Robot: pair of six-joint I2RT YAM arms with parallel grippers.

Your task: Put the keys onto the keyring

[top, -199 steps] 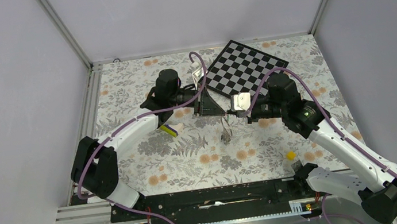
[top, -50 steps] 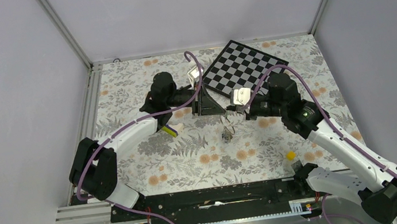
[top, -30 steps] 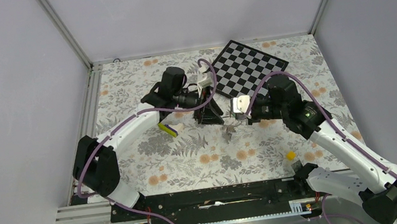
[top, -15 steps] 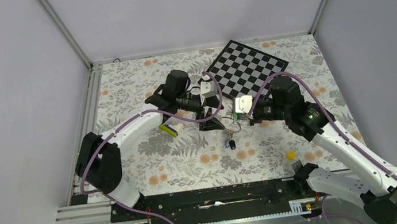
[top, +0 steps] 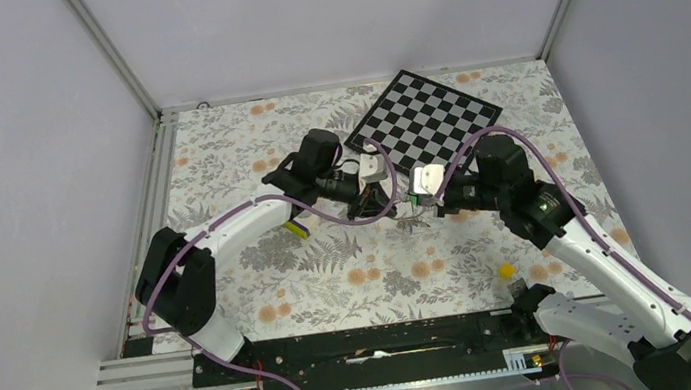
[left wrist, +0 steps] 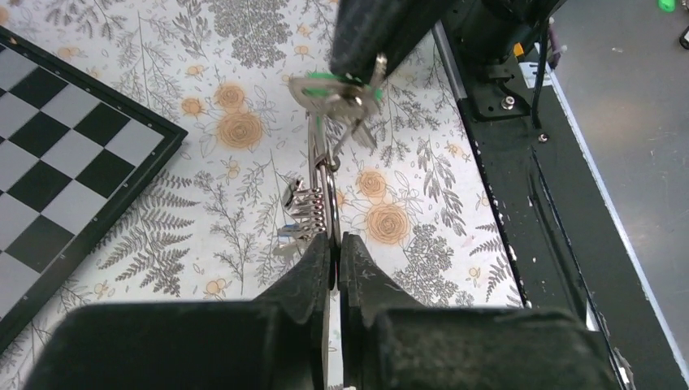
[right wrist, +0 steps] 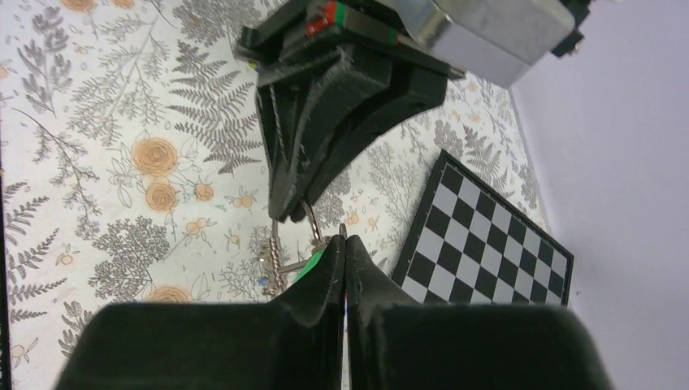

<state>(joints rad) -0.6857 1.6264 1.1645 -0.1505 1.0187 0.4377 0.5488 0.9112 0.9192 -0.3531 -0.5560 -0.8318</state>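
Observation:
My left gripper (top: 385, 200) and right gripper (top: 410, 204) meet tip to tip at mid-table. In the left wrist view my left gripper (left wrist: 335, 258) is shut on the thin silver keyring (left wrist: 323, 166), seen edge-on. The right gripper's fingers (left wrist: 370, 36) pinch a metal key with a green head (left wrist: 335, 88) at the ring's far end. In the right wrist view my right gripper (right wrist: 344, 240) is shut on the green key (right wrist: 314, 263), just under the left fingers (right wrist: 325, 138). A bunch of keys hangs from the ring. The blue and black keys cannot be made out.
A black-and-white chessboard (top: 423, 122) lies at the back right, close behind the grippers. The yellow-white-purple wedge block (top: 296, 228) lies under the left arm. A small yellow cube (top: 506, 272) sits at the front right. A black rail (left wrist: 552, 203) borders the near table edge.
My left gripper has moved down and turned. The key bunch that hung low between them half a second ago now sits up at the fingertips.

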